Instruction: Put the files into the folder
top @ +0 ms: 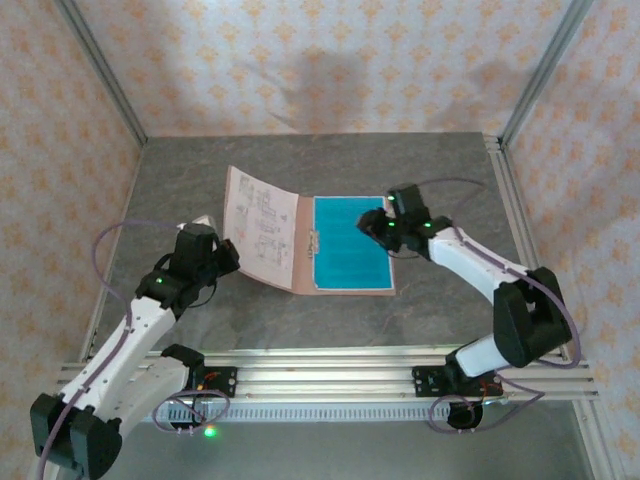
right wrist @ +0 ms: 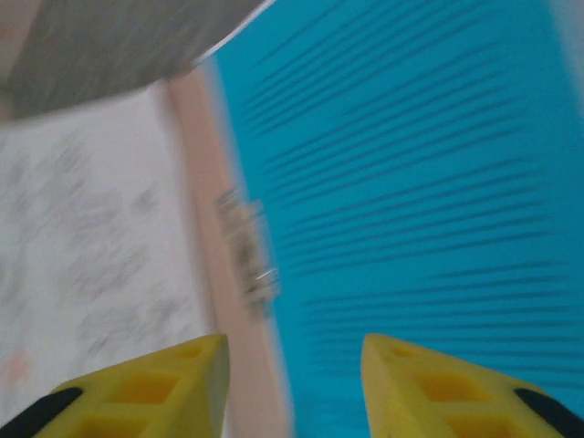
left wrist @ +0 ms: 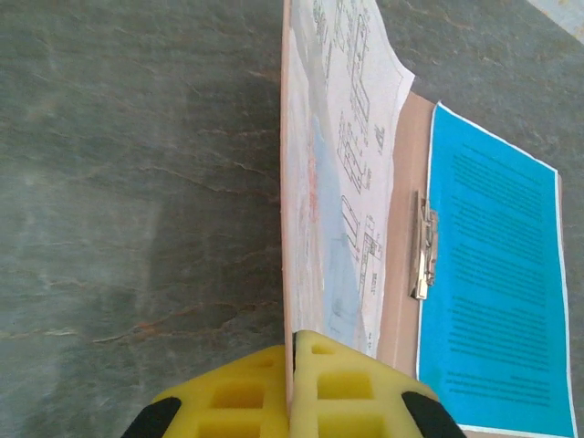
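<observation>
**While the left flap is up, everything turns on the spine**

Since the open folder (top: 305, 272) lies with its spine running straight away from the arms, the closing swing has to go left to right across it.

Far left, the left gripper (left wrist: 292, 345) is pinched tight on the outer edge of the folder's raised left flap. That flap is tilted up off the table, hinged at the spine. The white printed sheet (left wrist: 351, 137) leans against the flap's inner face, so it should ride along when the flap comes over.

In the middle a metal clip (left wrist: 422, 246) sits along the spine. Right of it the teal sheet (top: 348, 255) lies flat on the right flap, already where it belongs.

Then the right gripper (top: 385, 228) is moving over the far right corner of that teal sheet with its fingers spread apart and nothing between them. The wrist view there is blurry, so I can't say whether it's pressing the paper or just above it.

My read is that the left arm is the one placed to fold. The right one is in the flap's landing zone, so it would need to clear out first.
</observation>
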`<action>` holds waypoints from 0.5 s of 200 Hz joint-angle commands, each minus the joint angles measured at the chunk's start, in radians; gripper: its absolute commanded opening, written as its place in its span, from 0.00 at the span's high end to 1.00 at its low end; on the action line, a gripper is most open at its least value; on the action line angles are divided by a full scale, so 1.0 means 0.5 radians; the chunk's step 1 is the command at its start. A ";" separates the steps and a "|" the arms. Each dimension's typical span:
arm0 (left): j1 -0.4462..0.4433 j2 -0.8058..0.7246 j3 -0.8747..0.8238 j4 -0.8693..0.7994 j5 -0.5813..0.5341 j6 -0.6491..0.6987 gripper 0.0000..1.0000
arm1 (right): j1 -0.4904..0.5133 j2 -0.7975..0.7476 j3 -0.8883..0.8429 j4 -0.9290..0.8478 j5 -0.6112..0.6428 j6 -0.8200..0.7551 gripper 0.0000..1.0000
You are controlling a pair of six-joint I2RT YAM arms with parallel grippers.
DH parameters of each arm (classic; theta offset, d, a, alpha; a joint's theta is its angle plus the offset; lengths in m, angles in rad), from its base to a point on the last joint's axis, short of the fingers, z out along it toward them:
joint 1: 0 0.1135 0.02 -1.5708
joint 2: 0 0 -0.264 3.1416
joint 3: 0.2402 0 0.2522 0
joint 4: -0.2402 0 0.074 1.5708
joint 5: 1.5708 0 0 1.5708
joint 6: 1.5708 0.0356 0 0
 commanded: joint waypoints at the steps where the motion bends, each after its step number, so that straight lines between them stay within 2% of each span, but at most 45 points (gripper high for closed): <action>1: -0.025 -0.086 0.114 -0.250 -0.178 0.111 1.00 | -0.154 0.015 -0.198 -0.089 0.076 0.026 0.61; 26: -0.054 -0.105 0.192 -0.343 -0.174 0.215 1.00 | -0.185 0.094 -0.237 -0.090 0.098 -0.024 0.63; 56: -0.159 -0.028 0.341 -0.381 -0.194 0.294 1.00 | -0.185 0.301 -0.241 -0.017 0.081 0.012 0.72; 100: -0.518 0.131 0.547 -0.371 -0.341 0.261 1.00 | -0.177 0.464 -0.219 0.055 0.024 0.064 0.84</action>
